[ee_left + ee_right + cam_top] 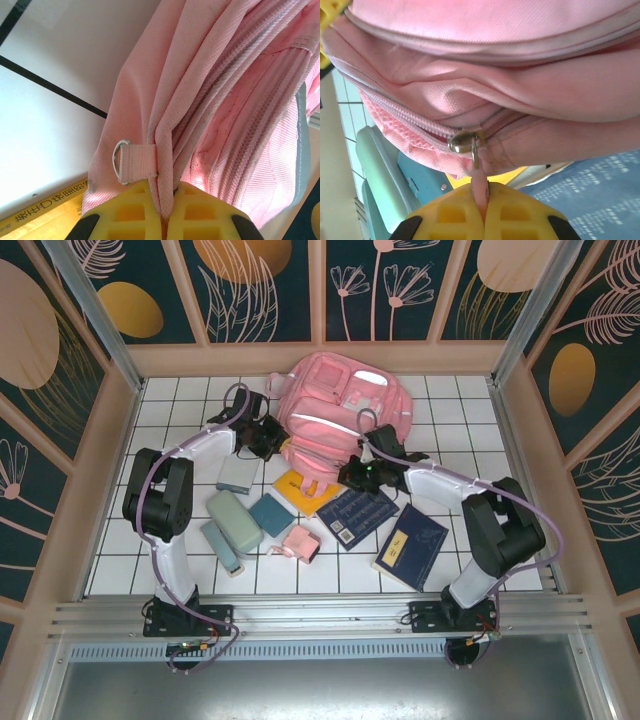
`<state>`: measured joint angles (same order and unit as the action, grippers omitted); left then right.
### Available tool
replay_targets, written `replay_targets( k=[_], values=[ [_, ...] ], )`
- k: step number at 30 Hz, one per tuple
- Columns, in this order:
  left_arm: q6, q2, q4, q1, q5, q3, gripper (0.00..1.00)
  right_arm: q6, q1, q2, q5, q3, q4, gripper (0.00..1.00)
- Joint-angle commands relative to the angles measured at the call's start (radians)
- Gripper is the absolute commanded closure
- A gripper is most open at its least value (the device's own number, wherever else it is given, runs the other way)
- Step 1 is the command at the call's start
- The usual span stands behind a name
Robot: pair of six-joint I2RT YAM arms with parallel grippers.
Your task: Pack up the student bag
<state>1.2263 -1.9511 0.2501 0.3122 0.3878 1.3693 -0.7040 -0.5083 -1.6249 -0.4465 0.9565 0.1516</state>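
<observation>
White gridded tabletop with black lines, enclosed by dark teal wall panels bearing pale leaf and gold oval motifs, set in peach framing.

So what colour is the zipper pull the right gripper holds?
Pink zipper pull; clearest in the right wrist view.

**Hidden and cropped items**

1. Left gripper: fingers were cut by the lower edge. The fold of student bag pinched between the closed pads was lost from sight there. The bag ran past the top and right edges.
2. Yellow book, left of that gripper: only a strip along one edge showed, the rest was cropped or lay behind the gripper and bag; its print was cropped.
3. Dark shape, far right of it: cropped, unidentifiable.
4. Right gripper: fingers were cut below. The end of the zip pull tab was buried between the pressed pads.
5. Blue book, right of it: print was blurred and unreadable.
6. Pale green case, left of it: cropped below.
7. Yellow fragment, far above-left: cropped, identity unclear.
</observation>
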Motion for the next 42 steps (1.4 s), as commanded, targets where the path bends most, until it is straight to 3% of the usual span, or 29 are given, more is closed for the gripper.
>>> replay_targets(
  k=[1, 6, 14, 15, 17, 20, 22, 26, 32, 42],
  values=[
    [-0.029, 0.055, -0.026, -0.067, -0.1, 0.043, 1.0, 0.032, 0.094, 0.036, 0.05, -0.055, 0.13, 1.0],
    [-0.031, 0.064, -0.026, -0.071, -0.104, 0.04, 1.0, 0.061, 0.146, 0.023, 0.055, -0.058, 0.15, 1.0],
    [-0.097, 0.076, 0.023, -0.077, -0.12, 0.097, 1.0, 0.085, 0.133, 0.077, -0.003, -0.111, 0.111, 1.0],
    [-0.108, 0.076, 0.026, -0.077, -0.109, 0.107, 0.89, 0.087, 0.128, 0.082, -0.036, -0.117, 0.091, 1.0],
    [-0.128, 0.076, 0.056, -0.077, -0.079, 0.131, 0.51, 0.083, 0.096, 0.073, -0.117, -0.099, 0.049, 1.0],
    [-0.165, 0.122, 0.132, -0.067, -0.088, 0.139, 0.31, 0.061, 0.02, 0.041, -0.146, -0.02, 0.022, 1.0],
    [-0.206, 0.177, 0.172, -0.046, -0.126, 0.13, 0.26, 0.039, -0.016, 0.016, -0.169, 0.032, -0.006, 1.0],
    [-0.249, 0.23, 0.265, 0.016, -0.193, 0.129, 0.23, 0.002, -0.033, -0.037, -0.208, 0.117, -0.043, 1.0],
    [-0.097, 0.303, 0.144, 0.056, -0.084, -0.05, 0.27, -0.009, -0.064, -0.061, -0.22, 0.166, -0.054, 1.0],
    [0.003, 0.242, 0.096, 0.129, -0.035, -0.076, 0.34, -0.033, -0.069, -0.049, -0.227, 0.151, -0.086, 1.0]
  ],
)
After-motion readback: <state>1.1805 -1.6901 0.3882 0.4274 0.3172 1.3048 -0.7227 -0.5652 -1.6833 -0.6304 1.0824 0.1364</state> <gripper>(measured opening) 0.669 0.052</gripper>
